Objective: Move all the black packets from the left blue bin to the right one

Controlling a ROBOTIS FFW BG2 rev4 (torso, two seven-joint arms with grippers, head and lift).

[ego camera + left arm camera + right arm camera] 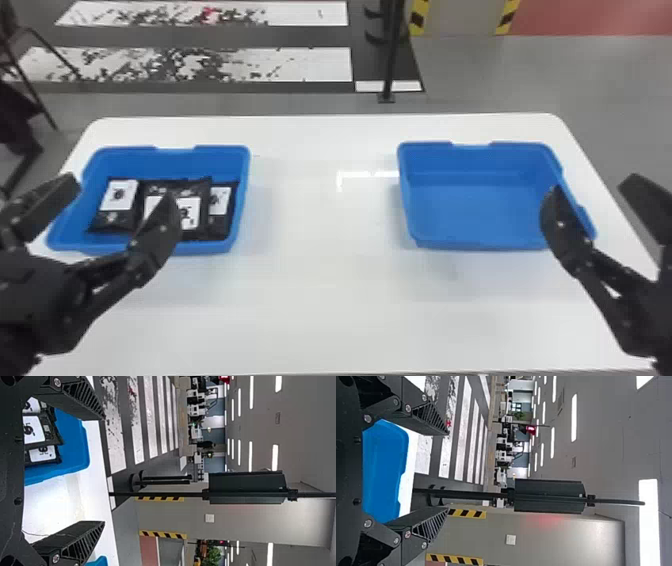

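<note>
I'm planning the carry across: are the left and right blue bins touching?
Apart. The head view shows a broad stretch of white table between the left blue bin and the right blue bin.

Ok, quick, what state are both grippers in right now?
Left gripper: open, nothing between its fingers.
Right gripper: open, also holding nothing.

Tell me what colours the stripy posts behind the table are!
Yellow and black, in slanted stripes; the right wrist view shows them best.
</note>
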